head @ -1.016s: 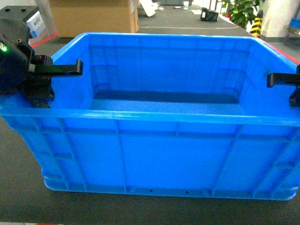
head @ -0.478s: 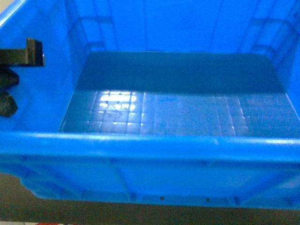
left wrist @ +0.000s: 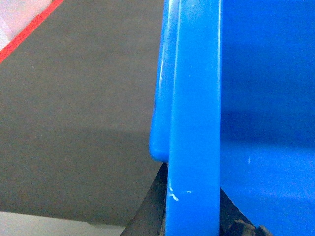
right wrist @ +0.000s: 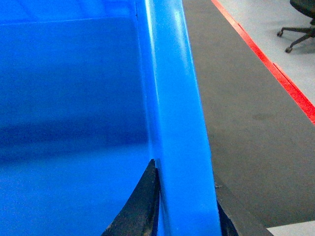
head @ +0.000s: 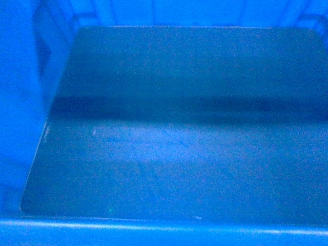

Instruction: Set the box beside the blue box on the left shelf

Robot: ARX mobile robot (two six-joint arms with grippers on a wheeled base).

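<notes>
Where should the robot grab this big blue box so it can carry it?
By the thick rim on its two short ends, one gripper per side, coming down from above. The box is wide and open-topped, and its rim is narrow enough to pinch. The left gripper and right gripper each straddle a rim like that now.

One blue box (head: pixel 174 143) is seen, two grippers, left (left wrist: pixel 189 216) and right (right wrist: pixel 184 211), each with one finger either side of its rim, and one office chair (right wrist: pixel 300 24)
</notes>
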